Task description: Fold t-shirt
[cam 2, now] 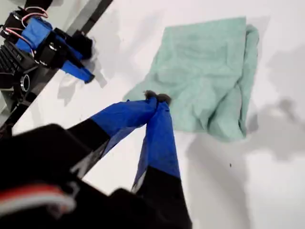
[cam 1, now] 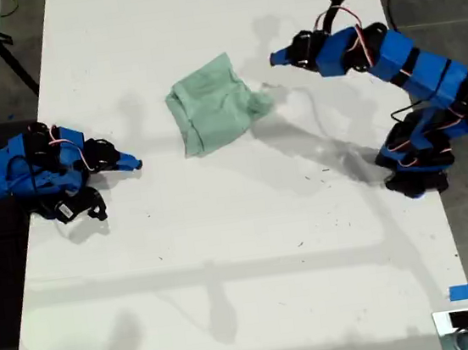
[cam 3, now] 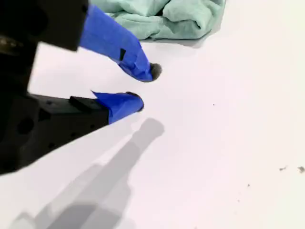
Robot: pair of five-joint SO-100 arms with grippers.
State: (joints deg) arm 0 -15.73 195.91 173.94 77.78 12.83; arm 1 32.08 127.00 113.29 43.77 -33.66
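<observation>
The pale mint t-shirt (cam 1: pixel 213 109) lies bunched in a rough, partly folded heap on the white worktop (cam 1: pixel 226 253), a little above the middle of the exterior view. The first arm, at the exterior view's right, is raised and bent over towards the shirt, its first end effector (cam 1: pixel 275 57) pinched closed on nothing, just above the cloth's edge. The second arm lies low and folded at the exterior view's left, its second end effector (cam 1: pixel 133 163) narrowly parted, empty, pointing at the shirt from well apart.

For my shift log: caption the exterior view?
Folded t-shirt on white table; my first gripper shut above, my second gripper open, apart.
</observation>
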